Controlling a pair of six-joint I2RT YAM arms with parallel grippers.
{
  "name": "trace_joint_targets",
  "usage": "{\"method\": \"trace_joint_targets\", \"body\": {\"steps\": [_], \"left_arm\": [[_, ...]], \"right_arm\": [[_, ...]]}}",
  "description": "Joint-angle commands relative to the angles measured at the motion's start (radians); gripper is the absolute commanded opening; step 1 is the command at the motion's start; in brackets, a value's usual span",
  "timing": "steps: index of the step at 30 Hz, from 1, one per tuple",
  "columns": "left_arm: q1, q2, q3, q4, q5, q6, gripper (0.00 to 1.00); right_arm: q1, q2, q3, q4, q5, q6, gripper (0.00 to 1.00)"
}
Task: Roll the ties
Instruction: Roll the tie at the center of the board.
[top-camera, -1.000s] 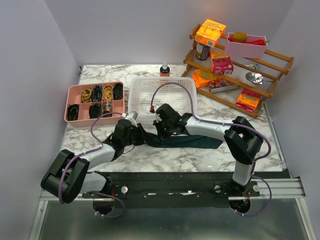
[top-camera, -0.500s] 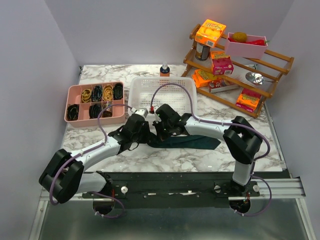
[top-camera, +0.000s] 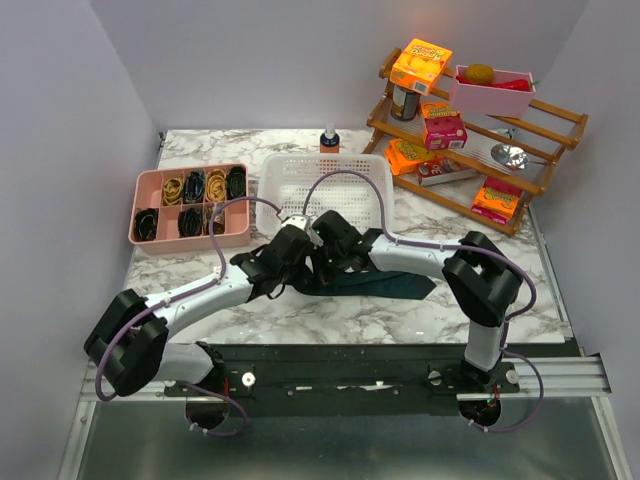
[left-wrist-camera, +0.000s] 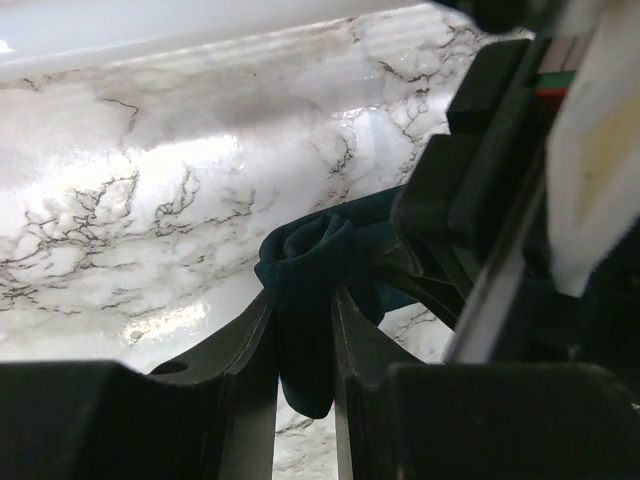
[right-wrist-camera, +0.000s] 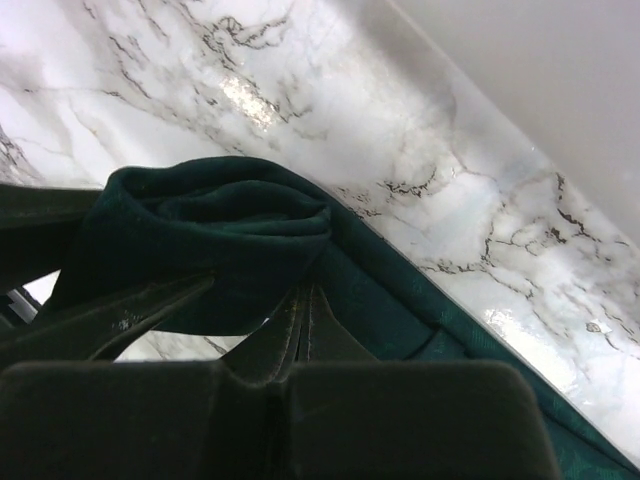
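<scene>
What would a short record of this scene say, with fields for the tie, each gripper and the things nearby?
tie: dark teal-navy fabric necktie, one end rolled into a coil, the rest lying on the white marble table
left gripper: shut on the coil itself
right gripper: shut, tips at the coil; whether it pinches fabric cannot be told
behind the arms: white plastic mesh basket; pink compartment tray
</scene>
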Motion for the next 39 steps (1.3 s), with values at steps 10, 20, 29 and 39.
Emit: {"method": "trace_joint_targets", "body": {"steps": [10, 20, 29, 39], "left_arm": [[-0.074, 0.045, 0.062, 0.017, -0.072, -0.021, 0.31], [-0.087, 0.062, 0.087, -0.052, -0.126, -0.015, 0.31], [-0.089, 0.034, 0.099, -0.267, -0.258, -0.025, 0.31], [-0.101, 0.118, 0.191, -0.437, -0.373, -0.002, 0.31]], "right_arm": [[0.018, 0.058, -0.029, 0.088, -0.062, 0.054, 0.01], [0.021, 0.009, -0.046, 0.077, -0.031, 0.047, 0.01], [0.003, -0.130, -0.046, 0.006, 0.084, 0.008, 0.01], [-0.062, -0.187, -0.110, -0.003, 0.111, -0.002, 0.01]]}}
